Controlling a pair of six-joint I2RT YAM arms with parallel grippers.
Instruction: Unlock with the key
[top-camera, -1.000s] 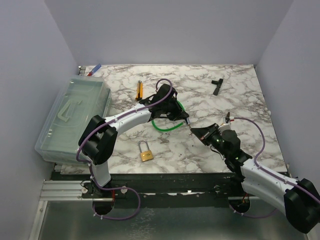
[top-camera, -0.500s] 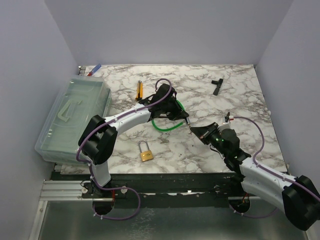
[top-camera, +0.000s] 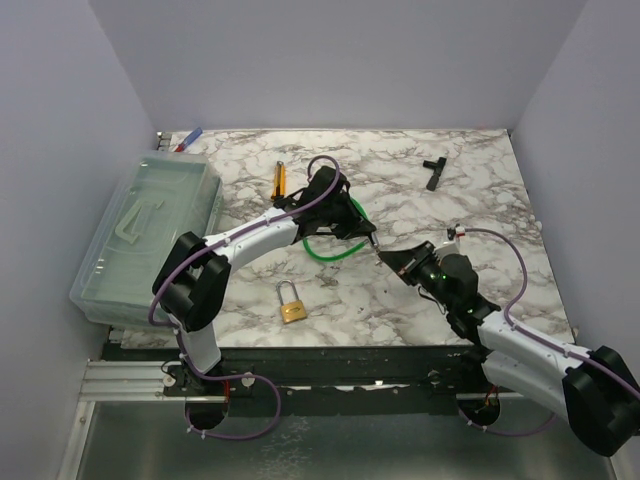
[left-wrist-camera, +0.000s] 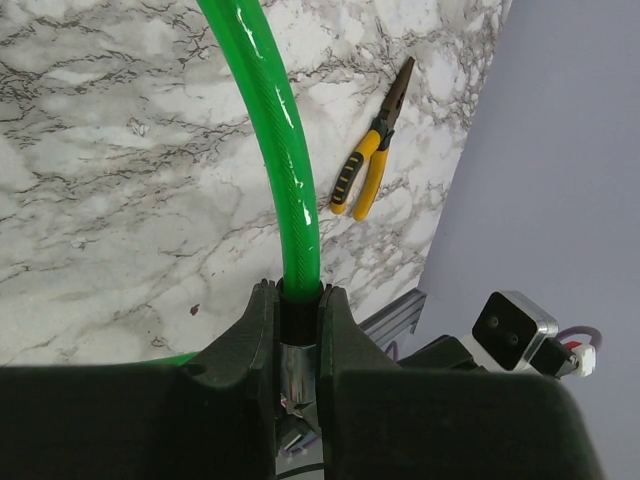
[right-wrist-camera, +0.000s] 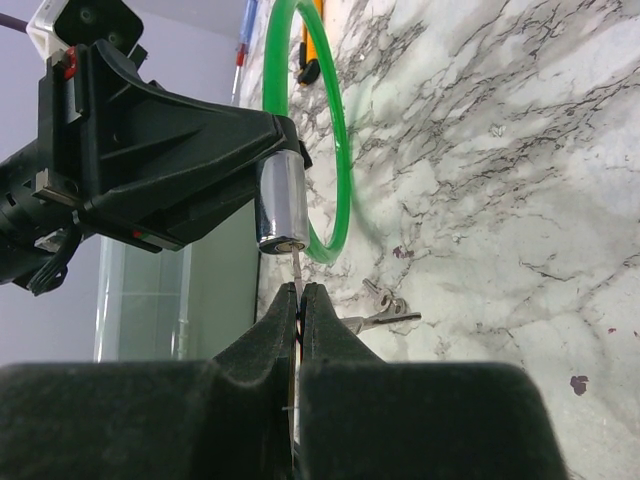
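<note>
My left gripper (top-camera: 366, 237) is shut on the silvery metal lock cylinder (right-wrist-camera: 280, 204) at the end of the green cable loop (top-camera: 331, 256), holding it above the table. In the left wrist view my left gripper (left-wrist-camera: 298, 296) clamps the cable's black collar, with the cable (left-wrist-camera: 290, 190) running away from it. My right gripper (right-wrist-camera: 300, 291) is shut on the thin silvery key (right-wrist-camera: 297, 267). The key's tip touches the keyhole in the cylinder's end face. In the top view my right gripper (top-camera: 386, 259) meets the left one tip to tip. Spare keys (right-wrist-camera: 386, 300) hang beside my right fingers.
A small brass padlock (top-camera: 292, 308) lies near the front edge. Yellow-handled pliers (top-camera: 280, 180) lie by the right arm. A black T-shaped tool (top-camera: 434, 171) lies at the back right. A clear lidded plastic bin (top-camera: 150, 235) stands at the left, a pen (top-camera: 188, 139) behind it.
My right gripper has crept a little left and forward, bringing the key up to the cylinder. The left gripper has barely moved.
</note>
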